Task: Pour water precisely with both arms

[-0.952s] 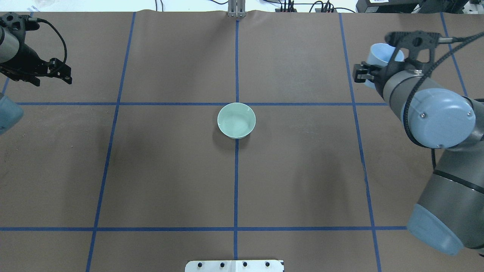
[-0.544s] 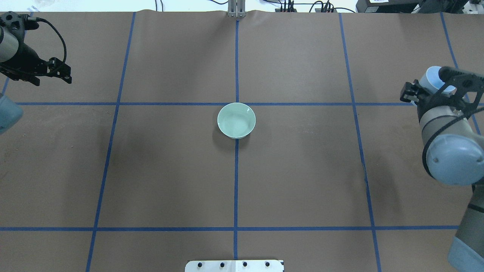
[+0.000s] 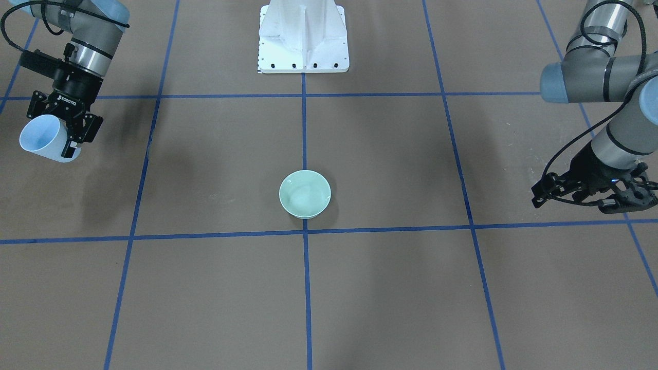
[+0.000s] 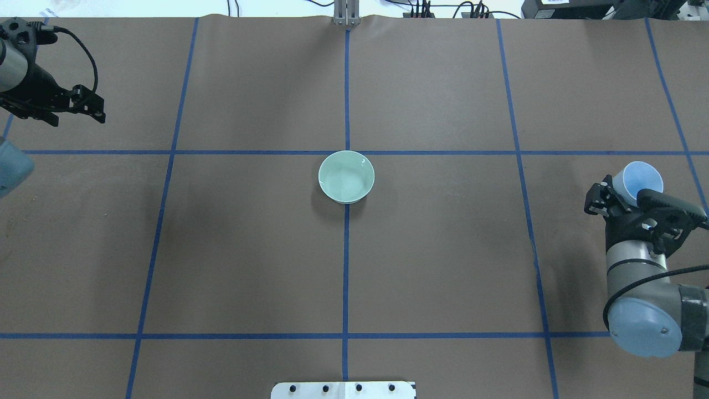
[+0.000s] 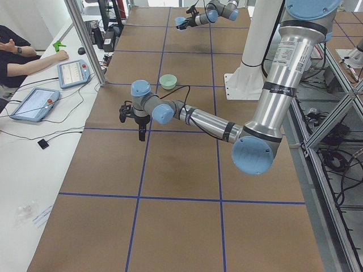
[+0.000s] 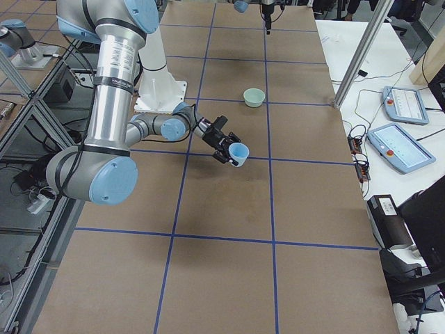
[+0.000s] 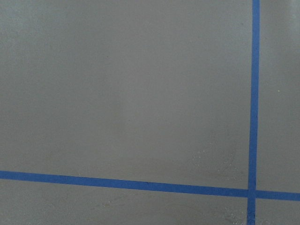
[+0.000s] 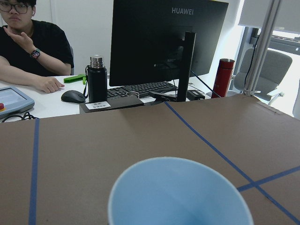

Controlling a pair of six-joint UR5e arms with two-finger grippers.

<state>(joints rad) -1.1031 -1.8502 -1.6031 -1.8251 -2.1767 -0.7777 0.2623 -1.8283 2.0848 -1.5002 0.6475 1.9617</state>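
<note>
Put-down stage, seemingly: right hand (image 4: 620, 194) pinching blue cup (image 4: 642, 177), 3 o'clock from green bowl (image 4: 346, 176); left hand (image 4: 91, 108), 10 o'clock, spread. Next: lower cup to table, let go.

Monitor (image 8: 164, 42), black flask (image 8: 97, 79), red bottle (image 8: 224, 77)

Bright, even light from above, soft smeary shadows on the table (image 4: 249, 260), a darker one at seven o'clock of the bowl (image 4: 346, 177), sheen down the left arm (image 5: 282, 73), cup (image 8: 178, 197) blurred at six o'clock on the right wrist view, washed-out white at two o'clock.
</note>
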